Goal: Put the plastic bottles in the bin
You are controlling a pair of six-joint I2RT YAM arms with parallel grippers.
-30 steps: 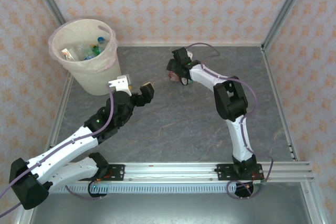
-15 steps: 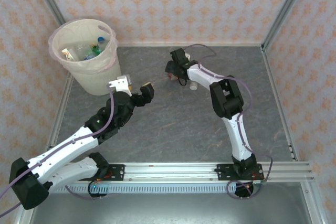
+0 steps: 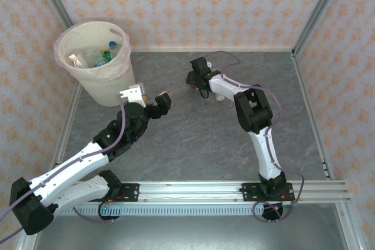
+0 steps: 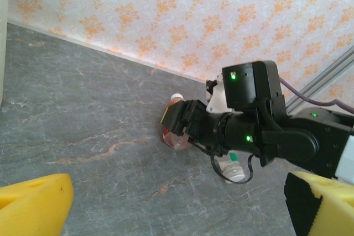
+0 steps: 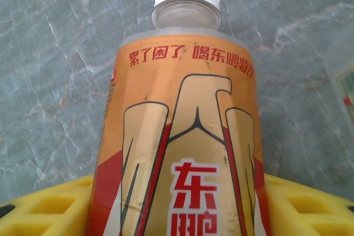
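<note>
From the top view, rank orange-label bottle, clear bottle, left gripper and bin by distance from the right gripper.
1. orange-label bottle: between the fingers of the right gripper.
2. clear bottle: beside it, under the right forearm.
3. left gripper: open, farther left.
4. bin: far-left corner.

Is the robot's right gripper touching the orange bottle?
Touching. In the right wrist view the orange bottle lies between the yellow fingers of the right gripper, both snug against its label, no gap.
</note>
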